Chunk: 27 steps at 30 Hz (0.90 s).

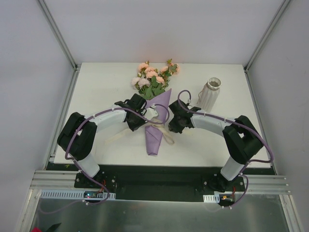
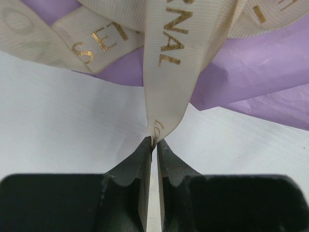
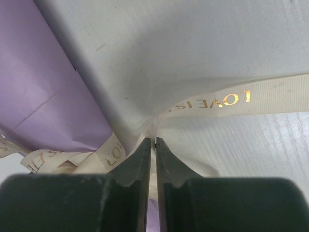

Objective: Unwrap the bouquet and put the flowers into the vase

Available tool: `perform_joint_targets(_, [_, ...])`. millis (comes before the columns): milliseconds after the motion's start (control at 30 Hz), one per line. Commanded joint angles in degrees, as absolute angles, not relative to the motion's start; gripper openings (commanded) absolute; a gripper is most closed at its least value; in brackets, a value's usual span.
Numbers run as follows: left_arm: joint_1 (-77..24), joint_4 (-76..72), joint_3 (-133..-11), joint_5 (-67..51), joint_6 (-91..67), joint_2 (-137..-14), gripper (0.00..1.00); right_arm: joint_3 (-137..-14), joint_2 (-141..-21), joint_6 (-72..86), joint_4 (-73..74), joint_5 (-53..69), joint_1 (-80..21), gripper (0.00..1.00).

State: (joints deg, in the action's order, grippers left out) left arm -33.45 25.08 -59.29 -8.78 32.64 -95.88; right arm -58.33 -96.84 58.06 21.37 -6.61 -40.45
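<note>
Plainly, both arms are set on the knot: the bouquet [image 1: 153, 137] lies flat at the middle of the table [image 1: 101, 92], its flowers [image 1: 153, 77] pointing to 12 o'clock and the tip of the purple paper [image 2: 251, 63] cone to 6 o'clock, so the tied waist is exposed on both sides. The left gripper [image 2: 154, 142] reaches in from 9 o'clock and is clenched on one strand of the cream ribbon [image 2: 166, 87], the band running straight into its closed tips. The right gripper [image 3: 153, 141] comes from 3 o'clock and, in its own camera, pinches another stretch of ribbon, cream showing between the fingers. Holding opposite tails this way looks meant for drawing them apart so the bow slips, which must happen before the wrap can open. Gold lettering on the ribbon reads "LOVE IS" upside down in the right wrist view; in the left wrist view a word ends in "NAL", the rest cut off. The vase [image 1: 210, 93] stands at about 2 o'clock from the knot, apart from the bouquet, its mouth empty.
</note>
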Motion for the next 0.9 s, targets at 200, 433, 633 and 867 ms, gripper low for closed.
perform_joint_targets(200, [-33.8, 25.8, -59.3, -7.3, 32.8, -92.2, 0.08, -58.4, -96.1, 60.3, 22.0, -8.7, -40.9, 0.01])
perform_joint_targets(433, [-33.8, 26.6, -59.7, -6.6, 33.0, -90.3, 0.07, -56.4, -92.3, 58.1, 21.3, -13.2, -40.1, 0.01])
perform_joint_targets(633, [-33.9, 26.9, -59.9, -6.6, 32.9, -90.4, 0.07, -55.6, -91.6, 56.6, 18.1, -13.0, -41.4, 0.52])
perform_joint_targets(867, [-33.8, 27.0, -60.0, -6.5, 32.9, -90.7, 0.07, -57.0, -94.6, 57.4, 16.3, -9.4, -42.1, 0.51])
